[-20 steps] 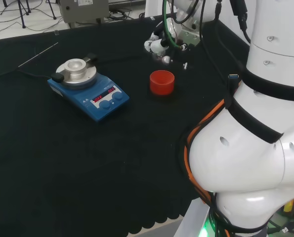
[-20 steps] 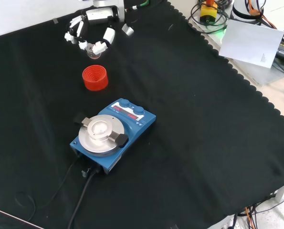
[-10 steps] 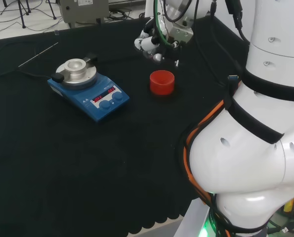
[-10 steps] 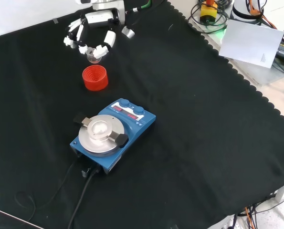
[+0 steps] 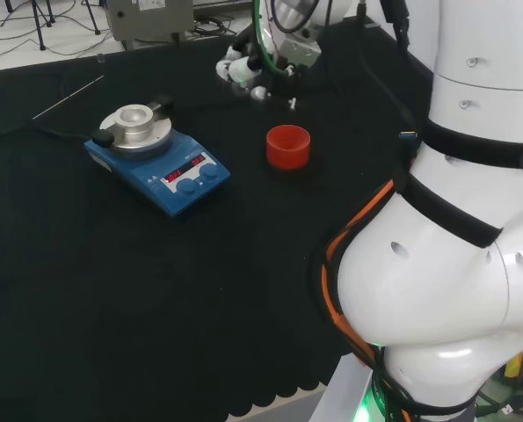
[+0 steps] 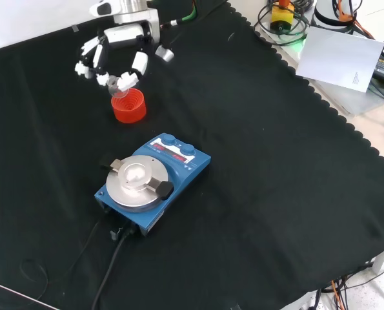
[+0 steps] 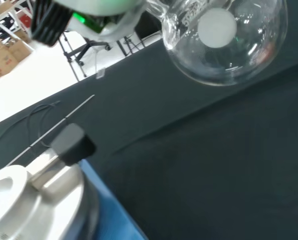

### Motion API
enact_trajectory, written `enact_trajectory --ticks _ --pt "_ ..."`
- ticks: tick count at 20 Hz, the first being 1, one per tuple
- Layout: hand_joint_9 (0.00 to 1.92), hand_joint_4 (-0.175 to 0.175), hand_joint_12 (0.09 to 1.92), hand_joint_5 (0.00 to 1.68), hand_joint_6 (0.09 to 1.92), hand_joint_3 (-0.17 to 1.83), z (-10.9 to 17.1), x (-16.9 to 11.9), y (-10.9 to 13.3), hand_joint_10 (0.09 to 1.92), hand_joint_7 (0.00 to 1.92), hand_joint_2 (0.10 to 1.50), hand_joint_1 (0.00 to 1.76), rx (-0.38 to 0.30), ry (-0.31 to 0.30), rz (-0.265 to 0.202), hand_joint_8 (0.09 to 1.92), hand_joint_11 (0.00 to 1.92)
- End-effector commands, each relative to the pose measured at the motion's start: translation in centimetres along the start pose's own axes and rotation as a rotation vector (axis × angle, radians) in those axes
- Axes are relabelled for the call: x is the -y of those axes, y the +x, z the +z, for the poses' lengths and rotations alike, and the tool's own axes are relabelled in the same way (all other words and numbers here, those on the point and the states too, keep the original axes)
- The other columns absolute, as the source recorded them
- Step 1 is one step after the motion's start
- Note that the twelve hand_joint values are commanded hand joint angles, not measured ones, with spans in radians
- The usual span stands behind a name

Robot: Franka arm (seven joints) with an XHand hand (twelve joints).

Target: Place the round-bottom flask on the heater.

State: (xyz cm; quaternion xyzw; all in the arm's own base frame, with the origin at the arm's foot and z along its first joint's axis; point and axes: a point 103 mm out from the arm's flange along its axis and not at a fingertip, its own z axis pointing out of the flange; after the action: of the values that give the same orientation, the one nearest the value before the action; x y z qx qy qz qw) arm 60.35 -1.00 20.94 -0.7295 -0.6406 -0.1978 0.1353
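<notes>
Glass was what we carried: our hand point(image 6: 117, 51) had its fingers curled round the round-bottom flask point(image 6: 119, 82), which hung in the air above the cloth point(image 6: 275, 194) near its far edge in the front view, just over the far side of the red ribbed stand point(image 6: 128, 106) and not touching it. In the wrist view the flask point(image 7: 224, 37) showed as a clear bulb close under the palm, with the cloth beneath it and the heater's metal top point(image 7: 33, 200) off to one side.

We judged the flask light, stiff, smooth and breakable; it would slip easily and should not be knocked against metal. We thought the neck, or the bulb just under it, the best place to hold, so the round bottom stayed free to settle into the dished plate point(image 6: 135, 181).

The heater point(image 6: 153, 181) stood near the middle of the cloth, well apart from the flask, its plate bare. Its blue front panel carried red displays and some white print; we could not read any of it, and we saw a round white patch and some white print on the flask.
</notes>
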Motion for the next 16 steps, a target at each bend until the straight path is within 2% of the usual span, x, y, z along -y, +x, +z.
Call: enact_trajectory --ticks 1,7,10,13,16 --pt "0.68 0.175 1.31 1.24 0.76 0.74 2.7 -1.7 3.9 0.54 0.48 0.63 1.12 -0.049 0.029 -0.056 0.55 0.32" --pt "0.69 0.175 1.31 1.25 0.76 0.74 4.1 -2.4 6.0 0.54 0.49 0.63 1.12 -0.086 0.05 -0.086 0.55 0.33" --pt "0.69 0.175 1.3 1.25 0.75 0.73 4.5 -2.7 6.9 0.54 0.49 0.63 1.12 -0.121 0.057 -0.094 0.55 0.33" --pt "0.69 0.175 1.3 1.25 0.75 0.73 5.1 -2.9 7.5 0.54 0.49 0.63 1.12 -0.184 0.079 -0.116 0.55 0.34" --pt "0.68 0.175 1.3 1.25 0.74 0.73 5.4 -3.0 8.2 0.53 0.49 0.63 1.12 -0.199 0.078 -0.128 0.55 0.33"
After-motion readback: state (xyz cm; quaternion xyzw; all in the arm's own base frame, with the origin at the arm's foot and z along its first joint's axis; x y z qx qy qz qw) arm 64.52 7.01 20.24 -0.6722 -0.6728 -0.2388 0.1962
